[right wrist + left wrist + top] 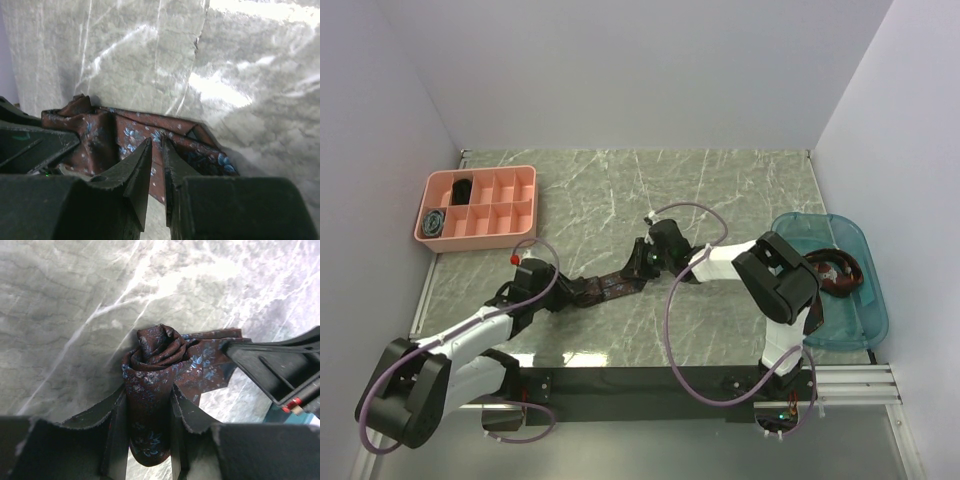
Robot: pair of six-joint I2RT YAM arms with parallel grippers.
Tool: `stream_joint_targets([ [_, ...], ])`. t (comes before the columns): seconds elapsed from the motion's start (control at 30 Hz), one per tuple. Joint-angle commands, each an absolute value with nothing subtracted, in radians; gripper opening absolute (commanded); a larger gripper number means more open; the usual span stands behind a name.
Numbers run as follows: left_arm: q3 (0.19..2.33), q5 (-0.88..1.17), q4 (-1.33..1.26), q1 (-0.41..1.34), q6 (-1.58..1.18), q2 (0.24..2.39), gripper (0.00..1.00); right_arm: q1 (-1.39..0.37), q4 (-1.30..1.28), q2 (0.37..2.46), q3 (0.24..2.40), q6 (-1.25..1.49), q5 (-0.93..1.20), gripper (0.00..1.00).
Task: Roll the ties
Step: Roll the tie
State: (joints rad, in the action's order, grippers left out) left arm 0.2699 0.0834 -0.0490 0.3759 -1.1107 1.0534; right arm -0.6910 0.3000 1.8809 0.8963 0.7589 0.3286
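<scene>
A dark maroon tie (610, 285) with small blue flowers lies stretched between my two grippers at the middle of the table. My left gripper (578, 291) is shut on its rolled end. In the left wrist view the coil (160, 347) pokes out past that gripper (148, 392), and the loose strip runs right toward the other arm's finger (270, 365). My right gripper (638, 262) sits on the flat part of the tie (130, 132). In its own view the right gripper (156, 142) has its jaws almost together, pinching a ridge of the cloth.
A pink divided tray (470, 243) stands at the back left, with a black coil (463, 190) and a grey-blue coil (435, 222) in its compartments. A teal bin (865, 300) at the right edge holds another dark tie (835, 275). Purple cables loop off both arms.
</scene>
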Motion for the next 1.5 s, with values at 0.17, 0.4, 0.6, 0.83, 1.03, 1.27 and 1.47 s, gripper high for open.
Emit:
stream_joint_targets([
  [0.17, 0.347, -0.038, 0.103, 0.413, -1.032, 1.106, 0.01, -0.704, 0.103, 1.789, 0.919, 0.644, 0.284, 0.23],
  [0.4, 0.440, -0.115, 0.213, 0.479, -1.019, 1.186, 0.01, -0.756, 0.090, 1.818, 1.046, 0.638, 0.368, 0.24],
  [0.6, 0.534, -0.198, 0.336, 0.529, -1.006, 1.215, 0.01, -0.788, 0.152, 1.885, 1.097, 0.678, 0.443, 0.24],
  [0.83, 0.606, -0.235, 0.393, 0.571, -1.014, 1.250, 0.01, -0.810, 0.172, 1.974, 1.123, 0.690, 0.474, 0.24],
  [1.03, 0.673, -0.253, 0.437, 0.607, -1.022, 1.290, 0.02, -0.816, 0.210, 2.020, 1.092, 0.701, 0.477, 0.20],
  [1.27, 0.750, -0.230, 0.453, 0.644, -1.037, 1.321, 0.17, -0.816, 0.221, 2.036, 1.074, 0.696, 0.468, 0.11],
  [1.47, 0.778, -0.198, 0.439, 0.661, -1.066, 1.331, 0.30, -0.818, 0.226, 2.034, 1.068, 0.695, 0.466, 0.11],
])
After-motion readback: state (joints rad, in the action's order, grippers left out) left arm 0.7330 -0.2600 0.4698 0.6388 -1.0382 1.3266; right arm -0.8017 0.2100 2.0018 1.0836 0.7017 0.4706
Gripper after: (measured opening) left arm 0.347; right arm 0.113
